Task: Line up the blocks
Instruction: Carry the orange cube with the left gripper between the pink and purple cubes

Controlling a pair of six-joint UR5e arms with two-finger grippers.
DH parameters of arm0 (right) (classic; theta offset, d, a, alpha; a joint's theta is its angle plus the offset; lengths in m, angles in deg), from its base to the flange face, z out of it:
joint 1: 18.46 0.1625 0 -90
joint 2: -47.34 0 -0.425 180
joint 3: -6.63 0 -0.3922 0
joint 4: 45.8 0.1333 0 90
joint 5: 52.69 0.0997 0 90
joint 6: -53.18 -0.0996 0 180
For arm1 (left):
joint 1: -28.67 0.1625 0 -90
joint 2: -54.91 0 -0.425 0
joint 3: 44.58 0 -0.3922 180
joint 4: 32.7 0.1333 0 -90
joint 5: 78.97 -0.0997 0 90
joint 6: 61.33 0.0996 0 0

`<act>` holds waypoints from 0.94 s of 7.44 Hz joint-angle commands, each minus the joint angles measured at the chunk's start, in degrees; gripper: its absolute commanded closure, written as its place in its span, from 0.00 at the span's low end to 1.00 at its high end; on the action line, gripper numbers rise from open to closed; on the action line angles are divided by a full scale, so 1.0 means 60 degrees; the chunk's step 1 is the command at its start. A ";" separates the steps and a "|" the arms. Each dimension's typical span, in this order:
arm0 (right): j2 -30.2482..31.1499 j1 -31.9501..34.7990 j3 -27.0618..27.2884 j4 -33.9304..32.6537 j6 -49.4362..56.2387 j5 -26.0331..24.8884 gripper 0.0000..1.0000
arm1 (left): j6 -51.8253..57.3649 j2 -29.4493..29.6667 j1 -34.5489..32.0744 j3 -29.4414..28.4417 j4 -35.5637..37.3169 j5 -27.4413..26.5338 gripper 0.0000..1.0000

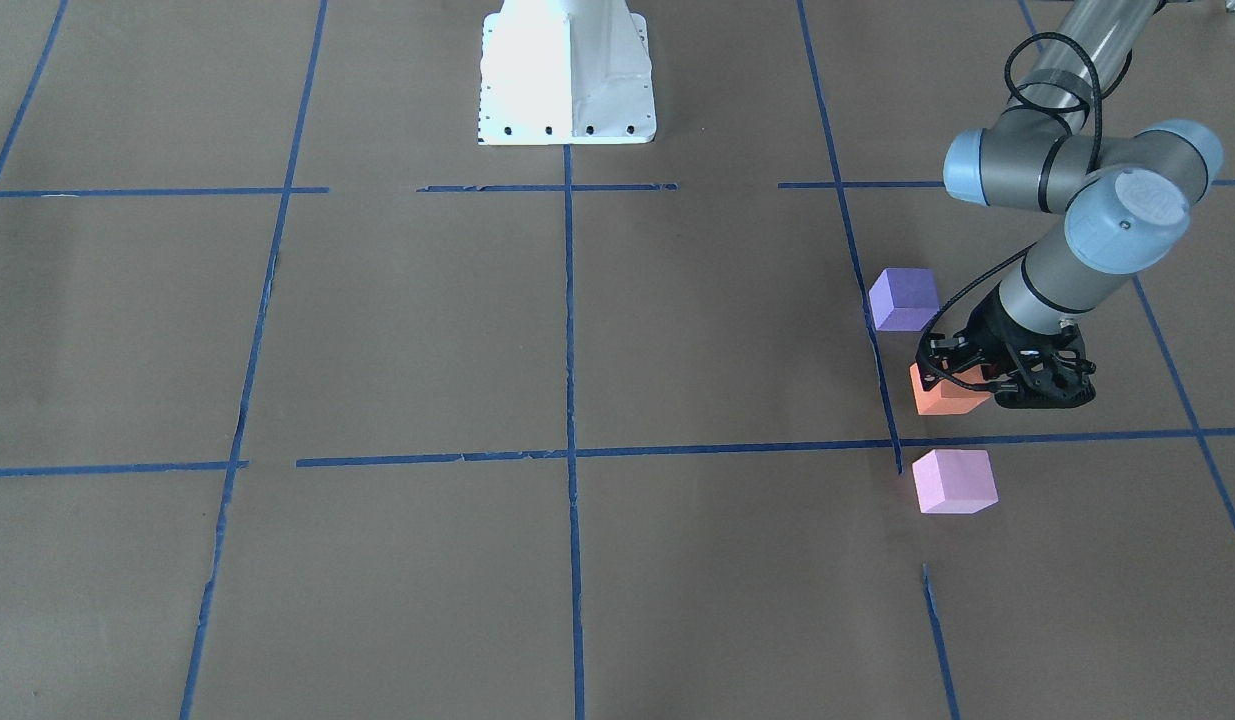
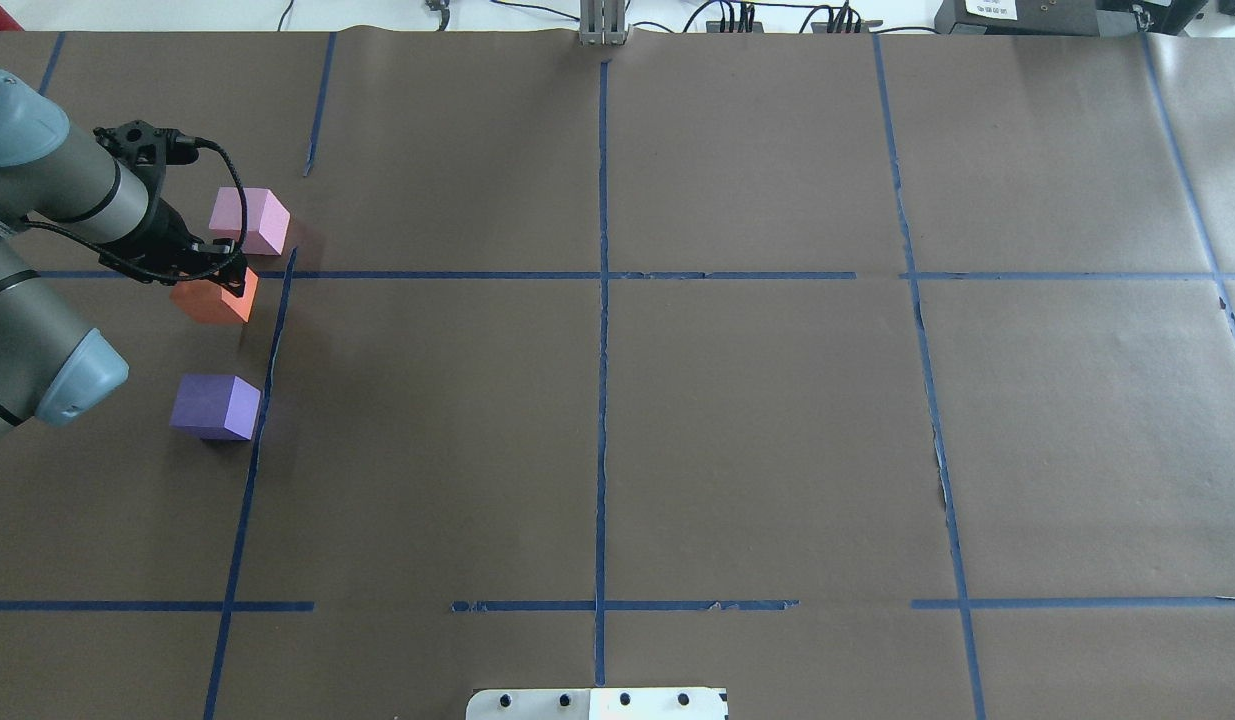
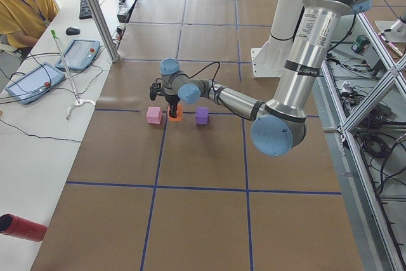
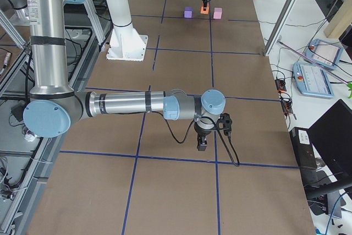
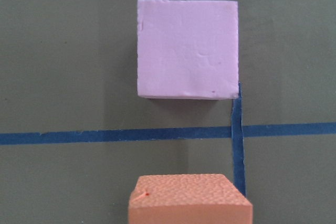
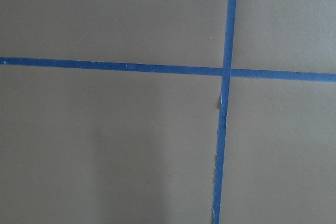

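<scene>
Three foam blocks lie in a rough row beside a blue tape line on the robot's left. The orange block [image 1: 942, 400] [image 2: 212, 303] is in the middle, the dark purple block [image 1: 904, 298] [image 2: 215, 405] is nearer the robot, and the pale pink block [image 1: 954, 480] [image 2: 249, 220] is farther away. My left gripper [image 1: 969, 385] [image 2: 222, 278] stands over the orange block with its fingers around it, a little above the table. The left wrist view shows the orange block [image 5: 189, 200] close below and the pink block [image 5: 187, 48] beyond. My right gripper [image 4: 202, 146] hangs over bare table; I cannot tell its state.
The white robot base [image 1: 567, 70] stands at the table's middle on the robot's side. Blue tape lines [image 2: 602, 300] divide the brown paper table into squares. An operator [image 3: 19, 4] sits beyond the far edge with tablets. A red cylinder [image 3: 22, 228] lies there too.
</scene>
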 commanded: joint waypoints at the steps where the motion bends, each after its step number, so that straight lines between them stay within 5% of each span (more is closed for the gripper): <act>1: 0.0000 0.0000 -0.0009 0.0000 0.0000 0.0000 0.00 | -0.0309 0.0229 0.0079 -0.0332 -0.0021 -0.0001 0.77; 2: 0.0000 0.0000 -0.0009 0.0000 0.0000 0.0000 0.00 | -0.0266 0.0229 0.0080 -0.0494 -0.0021 -0.0016 0.65; 3: 0.0000 0.0000 -0.0009 0.0000 0.0000 0.0000 0.00 | -0.0265 0.0229 0.0095 -0.0510 -0.0035 -0.0016 0.24; 4: 0.0000 0.0000 -0.0009 0.0000 0.0000 0.0000 0.00 | -0.0280 0.0229 0.0124 -0.0496 -0.0093 -0.0016 0.00; 7: 0.0000 0.0000 -0.0009 0.0000 0.0000 0.0000 0.00 | 0.0142 -0.0033 -0.0341 0.0322 0.0066 0.0741 0.00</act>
